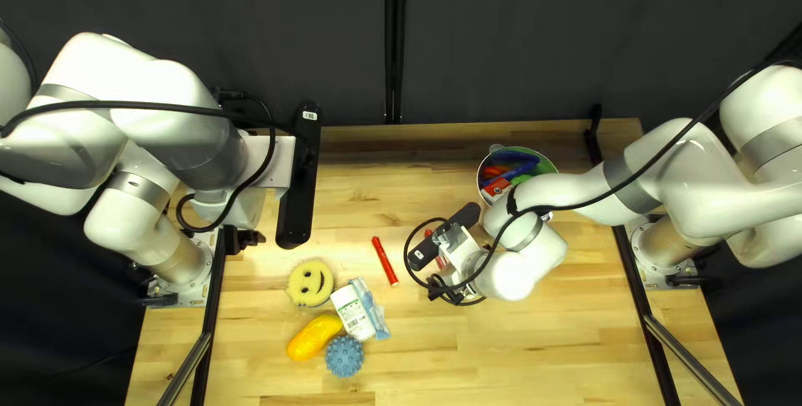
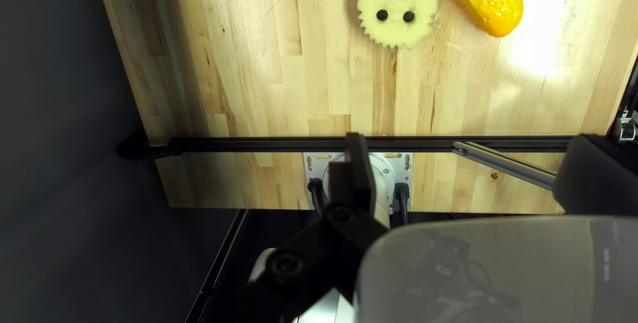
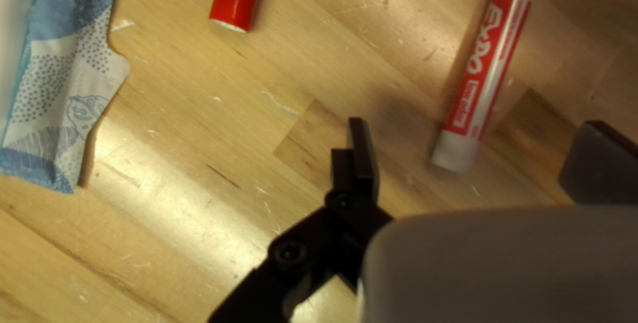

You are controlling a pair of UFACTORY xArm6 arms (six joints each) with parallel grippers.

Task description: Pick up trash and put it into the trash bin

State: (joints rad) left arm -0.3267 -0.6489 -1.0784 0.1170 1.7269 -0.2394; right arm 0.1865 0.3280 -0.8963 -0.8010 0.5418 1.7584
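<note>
From where I'm standing, the left gripper point(image 1: 246, 239) hangs near the table's left edge, its fingers spread apart with nothing between them. The right gripper point(image 1: 442, 286) is over the middle, its fingers apart too; a marker point(image 3: 488, 64) lies ahead of them, neither finger touching it. That marker has a red label with bold white lettering and a smaller lettered box on its white barrel. The other marker point(image 1: 385, 261) is red all over, with small pale print near one end. As for trash, the crumpled wrapper point(image 1: 373, 311) looks the likeliest: it lies on the table against the white packet point(image 1: 352, 314), between the grippers and nearer the table's near edge. Dots and line drawings in blue cover it. The packet carries a printed label with a green patch and fine dark lines, too small to make out. Near the packet are a smiling sponge point(image 1: 310, 282), a yellow mango point(image 1: 312, 338) and a knobbly blue ball point(image 1: 344, 357). Beyond the right gripper stands a bucket point(image 1: 555, 168) holding blue, green and red things, one red piece bearing white print.
</note>
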